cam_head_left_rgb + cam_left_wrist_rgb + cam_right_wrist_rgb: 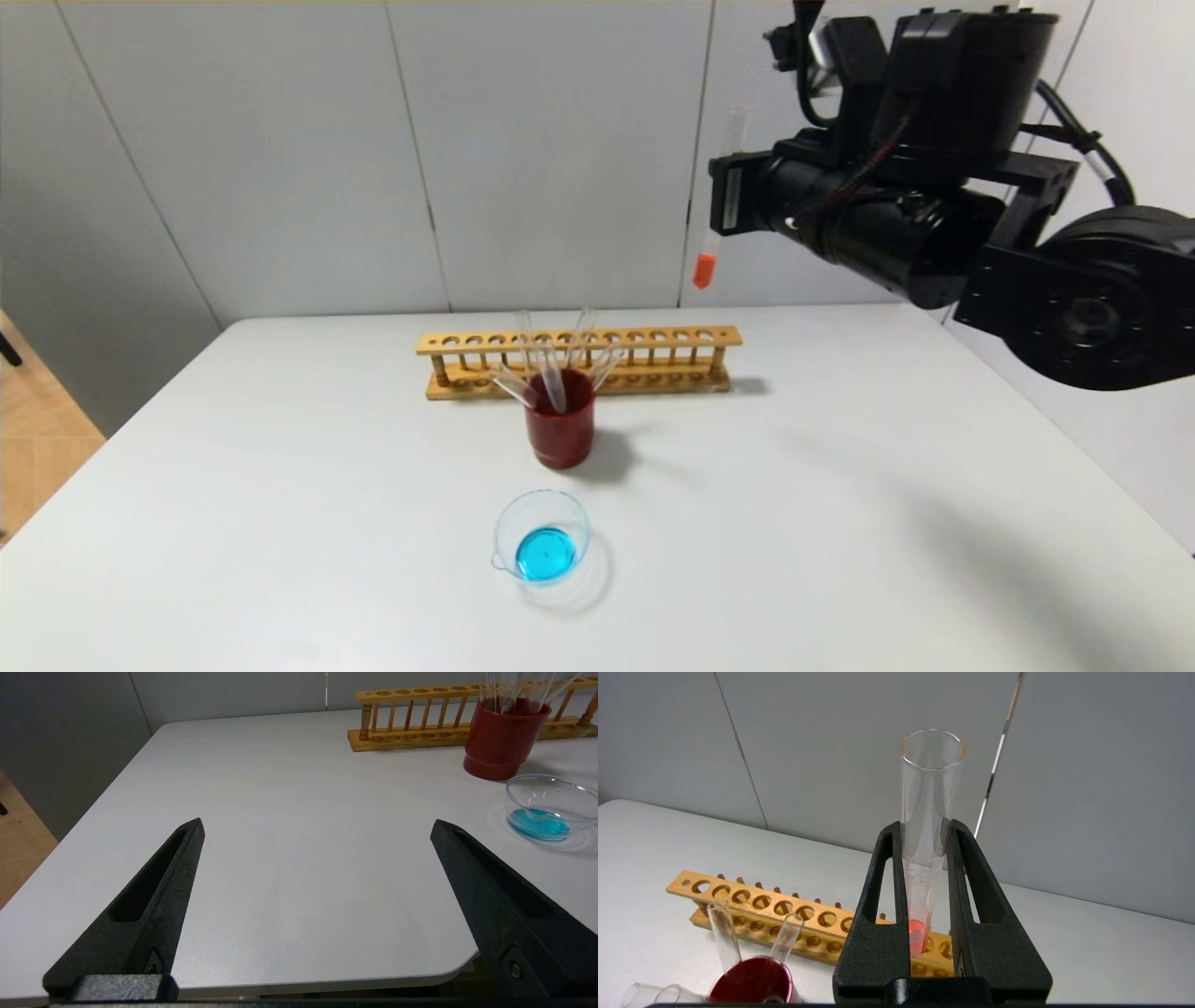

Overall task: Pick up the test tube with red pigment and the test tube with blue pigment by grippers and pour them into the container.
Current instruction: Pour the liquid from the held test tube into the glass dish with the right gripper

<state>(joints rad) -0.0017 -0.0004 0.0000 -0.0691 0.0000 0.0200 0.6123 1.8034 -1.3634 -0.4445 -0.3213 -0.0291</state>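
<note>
While the white desk (840,523) shows whole at its far edge, its near edge and near corners are cut off in the head view. Right arm: bulky, black, raised high above the far right part of the desk, forearm level and reaching toward the wall; its bulk hides most of the right hand (926,833) from the head camera. In the right wrist view that hand's two black, grainy fingers are pressed onto the test tube with red pigment (930,812), pinching its middle. The tube is held upright, well clear of the desk, open mouth up, with a little orange-red liquid in the rounded bottom; from the head camera its clear upper wall is hard to make out against the grey panels. Left hand (317,830): raised well above the near left part of the desk, tapered fingers spread wide, nothing between them; the arm itself is out of view. Wooden rack (579,359): long, light wood, a row of round holes, lying along the far edge. Dark red cup (560,420): opaque, just in front of the rack, with several colourless tubes (551,369) leaning in it; their number is unclear. Container (541,537): low clear glass dish with a small lip, nearer the front edge than the cup, with a shallow blue pool inside. A tube with blue liquid cannot be picked out.
</note>
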